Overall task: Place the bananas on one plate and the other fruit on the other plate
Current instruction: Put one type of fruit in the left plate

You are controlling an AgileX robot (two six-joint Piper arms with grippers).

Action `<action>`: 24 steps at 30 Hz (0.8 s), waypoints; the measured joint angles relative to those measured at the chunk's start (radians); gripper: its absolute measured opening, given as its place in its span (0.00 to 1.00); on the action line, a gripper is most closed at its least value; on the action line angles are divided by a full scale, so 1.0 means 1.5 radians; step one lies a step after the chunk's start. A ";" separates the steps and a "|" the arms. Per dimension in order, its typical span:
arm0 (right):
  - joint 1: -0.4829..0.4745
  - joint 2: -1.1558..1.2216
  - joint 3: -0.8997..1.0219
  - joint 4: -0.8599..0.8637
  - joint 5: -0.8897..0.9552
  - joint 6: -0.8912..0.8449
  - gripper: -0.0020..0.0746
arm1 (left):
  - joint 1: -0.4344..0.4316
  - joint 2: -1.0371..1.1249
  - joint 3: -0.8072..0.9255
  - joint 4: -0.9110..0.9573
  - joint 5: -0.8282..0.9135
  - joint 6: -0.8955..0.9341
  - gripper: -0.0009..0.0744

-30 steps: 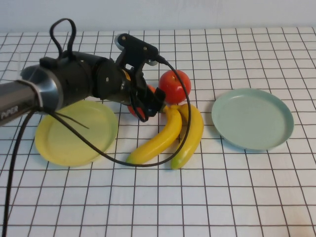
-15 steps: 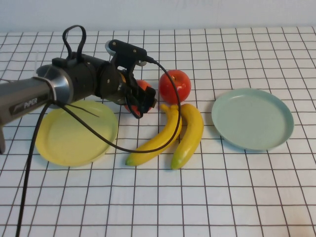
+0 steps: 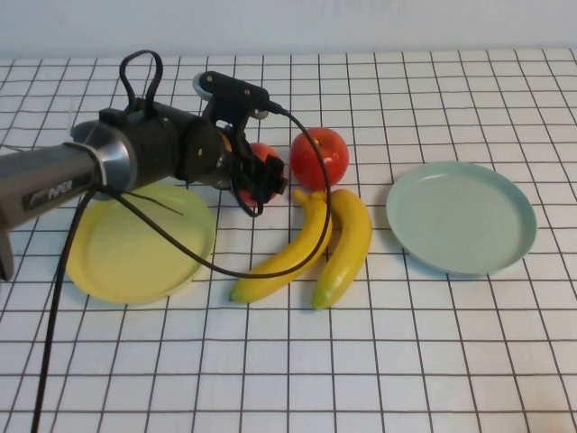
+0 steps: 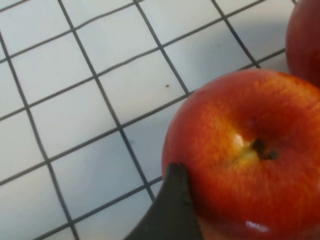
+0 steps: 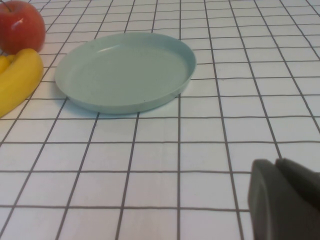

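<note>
Jaws of the left gripper (image 3: 266,180) pinched one apple (image 4: 245,155) just beyond the yellow plate (image 3: 108,271) rim. The right gripper (image 5: 285,200) hovered over open worktop (image 3: 433,361) near the blue-green plate (image 5: 125,70); its jaws were shut on nothing.

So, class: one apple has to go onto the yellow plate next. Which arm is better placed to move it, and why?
Left. The left gripper is already at the nearer apple, one finger against its side, beside the yellow plate. The right gripper sits on the near side of the blue-green plate, far from both apples.

The left gripper (image 3: 263,183) hides most of the left apple (image 3: 261,155); whether its fingers (image 4: 170,210) grip cannot be told. The right gripper (image 5: 285,200) is cut off.
</note>
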 joint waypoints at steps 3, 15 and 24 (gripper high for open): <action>0.000 0.000 0.000 0.000 0.000 0.000 0.01 | 0.000 -0.013 0.000 0.032 0.000 -0.021 0.78; 0.000 0.000 0.000 0.000 0.000 0.000 0.01 | 0.008 -0.280 0.155 0.101 -0.028 -0.074 0.78; 0.000 0.000 0.000 0.000 0.000 0.000 0.01 | 0.119 -0.338 0.395 0.071 -0.090 -0.122 0.78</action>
